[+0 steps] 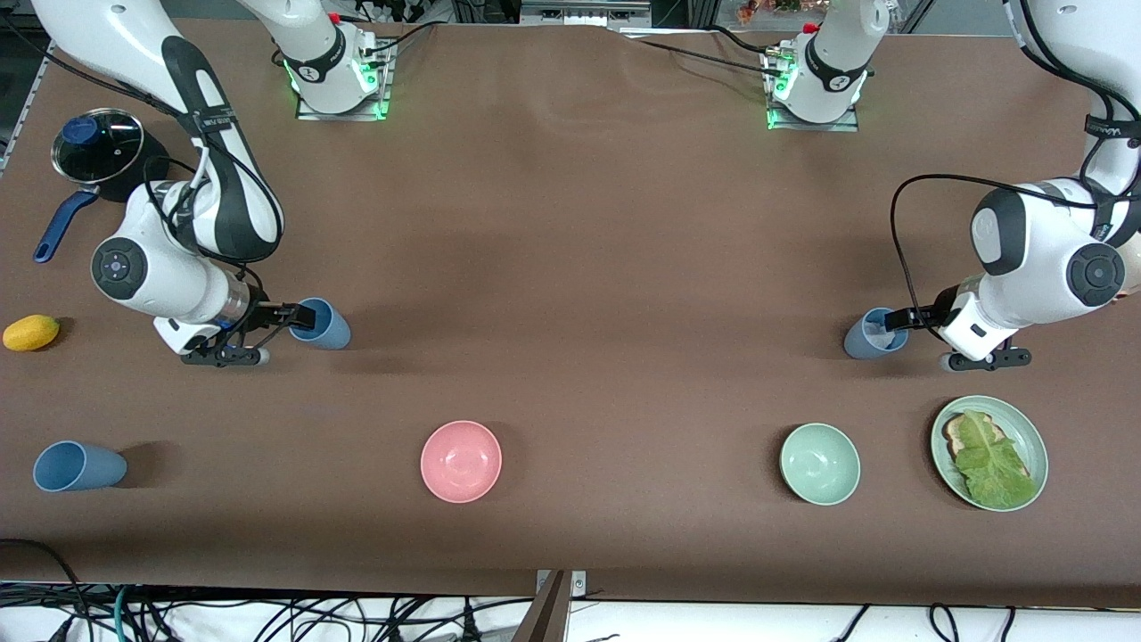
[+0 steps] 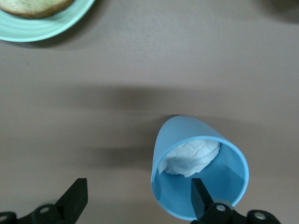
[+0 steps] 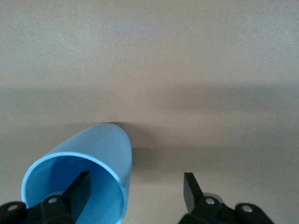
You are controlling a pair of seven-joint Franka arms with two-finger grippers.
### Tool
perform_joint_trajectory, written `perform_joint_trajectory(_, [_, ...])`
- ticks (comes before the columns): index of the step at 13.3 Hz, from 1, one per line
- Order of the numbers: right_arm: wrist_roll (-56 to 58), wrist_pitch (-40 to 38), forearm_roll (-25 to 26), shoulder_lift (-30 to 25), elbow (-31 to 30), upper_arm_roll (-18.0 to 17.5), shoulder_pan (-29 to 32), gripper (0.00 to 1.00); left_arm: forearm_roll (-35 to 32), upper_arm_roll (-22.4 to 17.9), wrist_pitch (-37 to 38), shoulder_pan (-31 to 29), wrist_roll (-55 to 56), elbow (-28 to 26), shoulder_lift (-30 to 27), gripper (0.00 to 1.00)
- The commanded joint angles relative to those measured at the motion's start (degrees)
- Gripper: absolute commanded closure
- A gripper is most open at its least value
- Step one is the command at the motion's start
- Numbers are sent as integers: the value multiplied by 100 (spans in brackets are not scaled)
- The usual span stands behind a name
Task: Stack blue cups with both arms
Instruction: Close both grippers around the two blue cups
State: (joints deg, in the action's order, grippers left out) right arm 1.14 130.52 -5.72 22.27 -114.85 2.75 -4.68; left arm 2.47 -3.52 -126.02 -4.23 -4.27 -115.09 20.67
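Dusty-blue and matte, my three cups are plain tapered tumblers without handles. One cup stands upright at my right arm's end of the tabletop, mouth up. My right gripper has its fingers spread wide, one dipped inside the rim and the other outside, not clamped. A second cup stands upright toward my left arm's end, a crumpled white paper in its bottom. My left gripper is likewise spread wide, one finger inside the rim. The third cup stands nearer the front camera at my right arm's end, well apart from the first. I can read no writing on the cups.
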Motion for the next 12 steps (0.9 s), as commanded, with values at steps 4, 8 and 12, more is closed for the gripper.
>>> perform_joint_trajectory(4, [1,114,-43,-82,-143,-55,28,39,438,27,69,18,-311,12,95,53])
perform_joint_trajectory(8, [1,114,-43,-73,-143,-55,28,48,474,27,69,45,-302,127,166,100])
perform_joint_trajectory(12, [1,114,-43,-65,-143,-55,28,65,474,53,87,167,-232,407,218,100])
